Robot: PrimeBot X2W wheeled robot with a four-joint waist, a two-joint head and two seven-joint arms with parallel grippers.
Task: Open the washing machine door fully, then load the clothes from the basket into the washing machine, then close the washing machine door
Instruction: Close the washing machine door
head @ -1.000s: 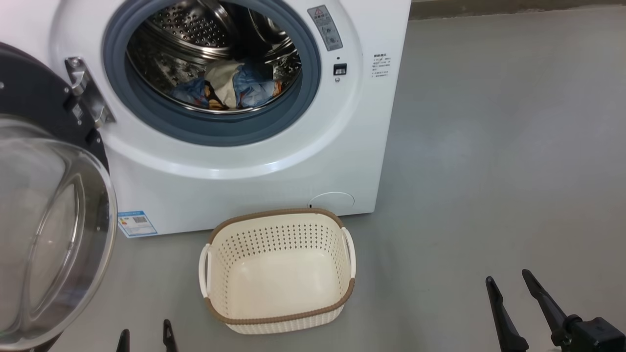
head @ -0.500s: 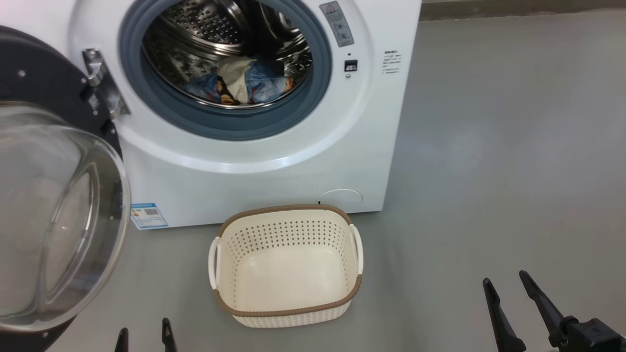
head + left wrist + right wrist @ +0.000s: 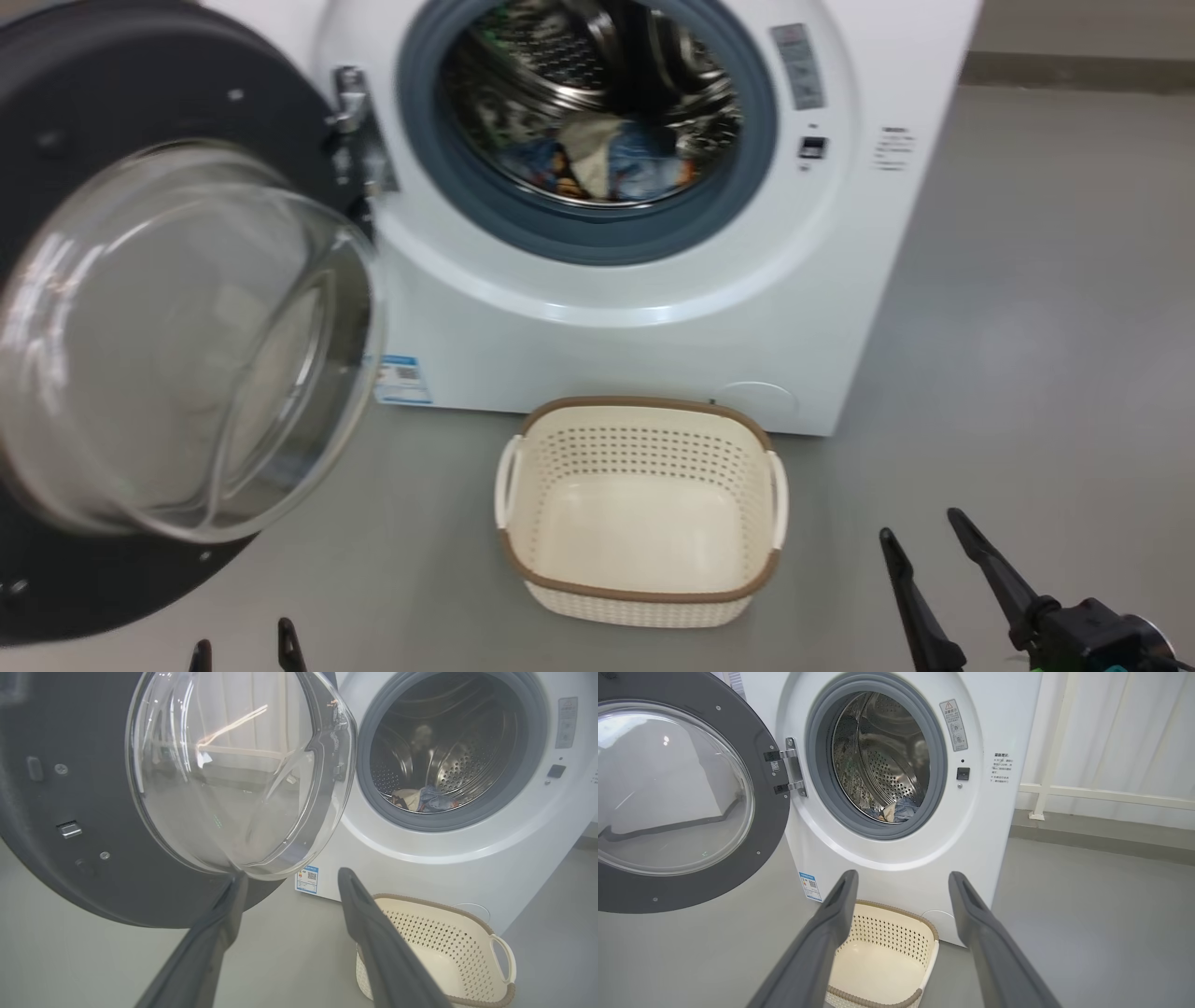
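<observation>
- Here, washing machine [image 3: 653,345]: white front-loader on grey floor [image 3: 1027,327], drum [image 3: 560,65] exposed.
- washing machine door [image 3: 177,327]: swung wide on its left hinge, glass bowl facing out.
- clothes [image 3: 607,163]: blue printed and cream cloth, low inside drum.
- basket [image 3: 644,408]: just before the machine, bare bottom showing.
- left gripper [image 3: 241,637]: fingers spread, holding nothing.
- right gripper [image 3: 920,523]: likewise.

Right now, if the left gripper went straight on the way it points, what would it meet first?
Probably the washing machine door, at its bulging glass window just ahead of the left gripper; depth is uncertain.
</observation>
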